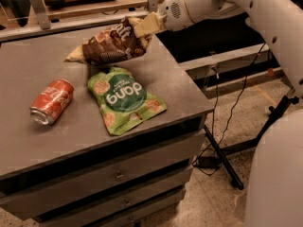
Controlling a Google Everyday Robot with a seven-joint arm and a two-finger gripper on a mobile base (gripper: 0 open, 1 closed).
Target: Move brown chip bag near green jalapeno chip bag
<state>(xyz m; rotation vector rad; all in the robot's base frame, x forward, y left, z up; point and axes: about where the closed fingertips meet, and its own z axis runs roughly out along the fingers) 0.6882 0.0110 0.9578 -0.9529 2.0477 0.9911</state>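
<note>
The brown chip bag (111,46) is crumpled dark foil with tan ends, at the back of the grey table top (28,74), its left end low near the surface. My gripper (143,26) reaches in from the upper right and is opening at the bag's right end, that end still up. The green jalapeno chip bag (124,100) lies flat just in front of the brown bag, close to it, near the table's right front part.
A red soda can (52,101) lies on its side left of the green bag. The table has drawers (118,174) below its front edge. A rail and frame (42,4) run behind the table. Cables and a stand leg (222,160) lie on the floor right.
</note>
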